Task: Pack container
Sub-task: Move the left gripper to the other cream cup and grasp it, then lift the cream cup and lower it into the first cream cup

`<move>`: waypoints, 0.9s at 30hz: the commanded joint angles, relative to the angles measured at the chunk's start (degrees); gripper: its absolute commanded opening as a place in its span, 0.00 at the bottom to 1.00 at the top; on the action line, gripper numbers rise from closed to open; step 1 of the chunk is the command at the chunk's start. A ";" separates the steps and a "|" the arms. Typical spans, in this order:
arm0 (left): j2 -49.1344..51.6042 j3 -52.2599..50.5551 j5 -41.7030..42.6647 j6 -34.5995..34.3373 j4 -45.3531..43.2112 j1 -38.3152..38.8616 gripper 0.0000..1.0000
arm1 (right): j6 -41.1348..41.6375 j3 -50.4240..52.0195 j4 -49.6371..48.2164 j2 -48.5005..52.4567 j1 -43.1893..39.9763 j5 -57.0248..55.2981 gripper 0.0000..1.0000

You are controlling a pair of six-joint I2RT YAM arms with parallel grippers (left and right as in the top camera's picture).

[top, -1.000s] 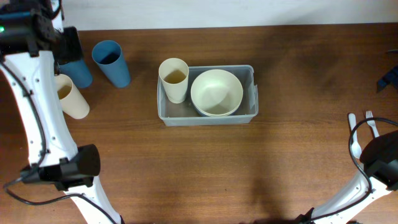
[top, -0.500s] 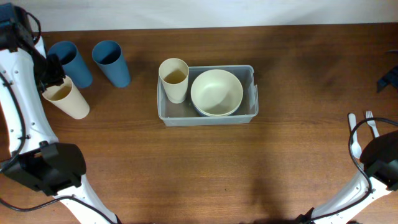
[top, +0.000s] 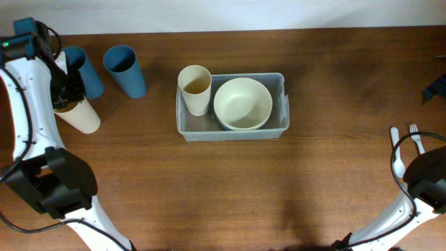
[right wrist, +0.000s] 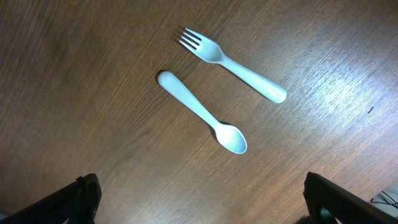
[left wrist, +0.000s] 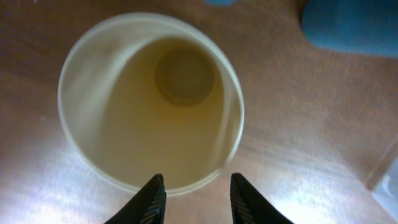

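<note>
Packed: cream plastic cup (top: pixel 195 88), round cream bowl (top: pixel 242 103), in grey rectangular plastic container (top: pixel 230 132).
Remaining: second cream cup (left wrist: pixel 149 99), two blue cups (top: pixel 124 70), pale fork (right wrist: pixel 233 62), spoon (right wrist: pixel 199 112).
Left tool (left wrist: pixel 193 199): part-released, empty, above second cream cup.
Right tool (right wrist: pixel 202 199): fully released.

The container (top: pixel 282 104) is placed at the middle of the worktop (top: pixel 223 181). Inside it, a cup (top: pixel 195 87) is stood at the left end and a bowl (top: pixel 242 103) is set to its right. Left of the container, a second cup (top: pixel 125 70) and, further left, a third cup (top: pixel 90 80) are stood side by side. A fourth cup (top: pixel 82 117) is found just in front of the third, with the left tool (left wrist: pixel 193 198) held over it. A spoon (top: pixel 396 150) and a fork (top: pixel 416 136) are laid side by side at the far right, the fork on the right.
</note>
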State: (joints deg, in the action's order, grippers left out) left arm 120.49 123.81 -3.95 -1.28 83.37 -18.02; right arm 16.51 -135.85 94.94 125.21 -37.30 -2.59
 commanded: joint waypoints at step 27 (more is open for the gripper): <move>-2.71 8.22 4.92 0.37 7.45 -0.02 0.02 | 0.44 0.31 -0.02 -0.76 0.26 -0.70 0.99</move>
State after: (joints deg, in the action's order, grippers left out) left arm 120.49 123.90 -0.30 -0.25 87.07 -18.02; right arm 16.51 -135.85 94.94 125.21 -37.30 -2.59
